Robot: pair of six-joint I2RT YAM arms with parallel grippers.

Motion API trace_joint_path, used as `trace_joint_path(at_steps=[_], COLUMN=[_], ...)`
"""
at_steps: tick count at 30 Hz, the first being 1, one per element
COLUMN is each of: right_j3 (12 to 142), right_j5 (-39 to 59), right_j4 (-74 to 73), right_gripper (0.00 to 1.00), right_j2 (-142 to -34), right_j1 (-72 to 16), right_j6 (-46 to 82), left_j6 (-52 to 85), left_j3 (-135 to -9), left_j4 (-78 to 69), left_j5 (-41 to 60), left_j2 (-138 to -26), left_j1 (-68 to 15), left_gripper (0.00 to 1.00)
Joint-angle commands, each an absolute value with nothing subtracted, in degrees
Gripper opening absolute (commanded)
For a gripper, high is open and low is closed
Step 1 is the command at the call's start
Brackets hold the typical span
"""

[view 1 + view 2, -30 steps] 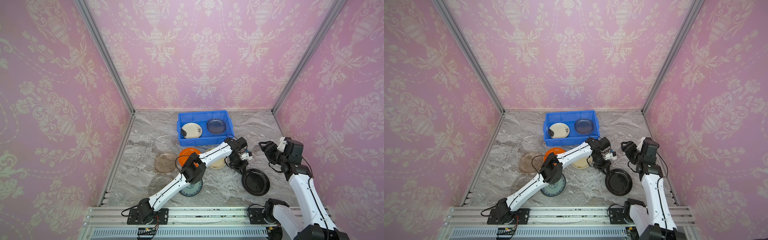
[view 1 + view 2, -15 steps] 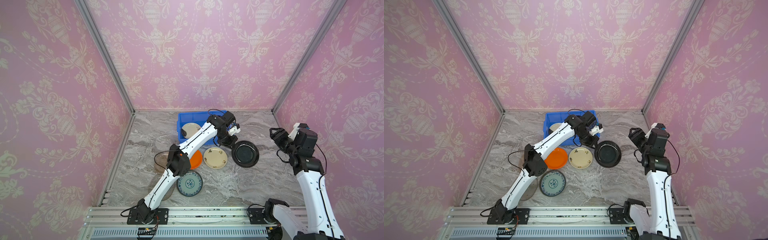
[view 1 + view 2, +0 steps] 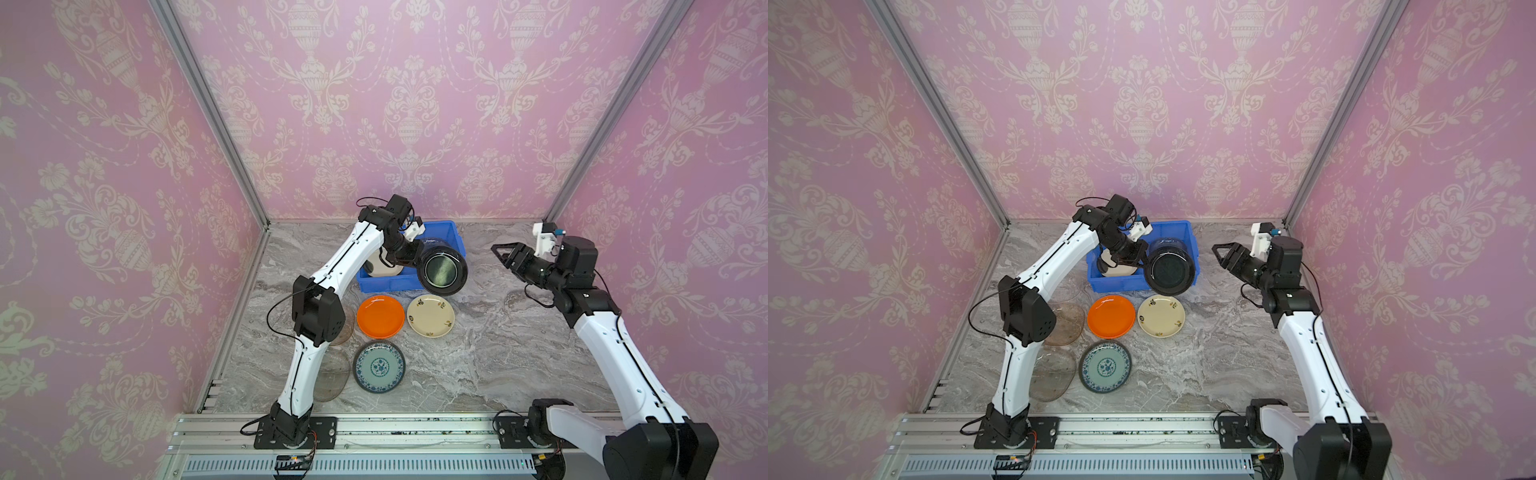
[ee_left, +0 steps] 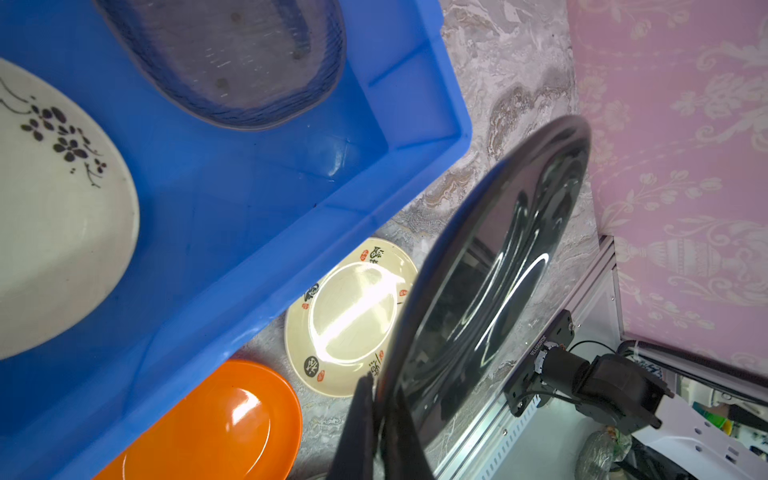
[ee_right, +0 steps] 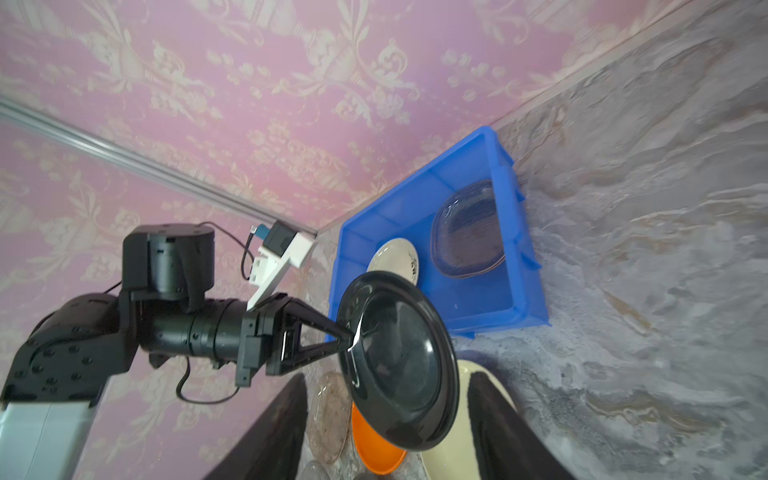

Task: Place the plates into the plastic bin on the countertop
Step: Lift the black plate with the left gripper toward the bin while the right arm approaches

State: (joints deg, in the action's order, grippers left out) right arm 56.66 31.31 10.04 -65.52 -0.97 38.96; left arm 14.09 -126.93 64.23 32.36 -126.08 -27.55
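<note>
The table point(image 3: 498, 353) carries everything. Its 3 o'clock half lies bare, and loose plates point(image 3: 380, 316) occupy the centre down to 7 o'clock.

The bin point(image 3: 386, 284) sits at the table's 12 o'clock edge. Inside, we see a cream plate point(image 4: 54, 216) in the 9 o'clock half and a glass plate point(image 4: 224, 54) in the 3 o'clock half. Little bare floor remains, so the incoming plate will probably land on one of them.

The black plate point(image 3: 442, 270) hangs in the air, steeply tilted, at the bin's 4 o'clock corner, and part of it overhangs the near wall. The left pincer point(image 3: 409, 257) is clamped on its rim. The plate lies at 4 o'clock from this pincer, and the bin's interior lies at 10 o'clock from the plate.

We judge the next move to be a short carry toward 10 o'clock, levelling the plate and lifting its lower edge clear of the near rim.

The right pincer point(image 3: 503, 255), jaws apart and empty, hovers at 3 o'clock of the bin, well apart from it and outside that path.
</note>
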Motion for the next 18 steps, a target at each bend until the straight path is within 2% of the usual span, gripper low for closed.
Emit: trace_joint_path(at_steps=[1, 10, 18], right_j3=[55.94, 58.76, 61.73], right_j5=[31.1, 27.16, 27.16], right_j4=[8.17, 7.38, 3.84], right_gripper=[0.6, 0.54, 0.47], right_j2=[-69.01, -77.46, -82.92], right_j1=[-4.7, -11.05, -13.53], right_j6=[37.27, 35.42, 36.91], left_j6=[20.56, 33.06, 33.83], left_j3=[-118.1, -99.84, -95.76], left_j4=[50.61, 30.51, 28.83], left_j5=[42.13, 52.11, 52.68], left_j2=[-118.68, -110.4, -108.04], left_j1=[-25.28, -20.24, -19.51], left_gripper=[0.0, 0.0, 0.0])
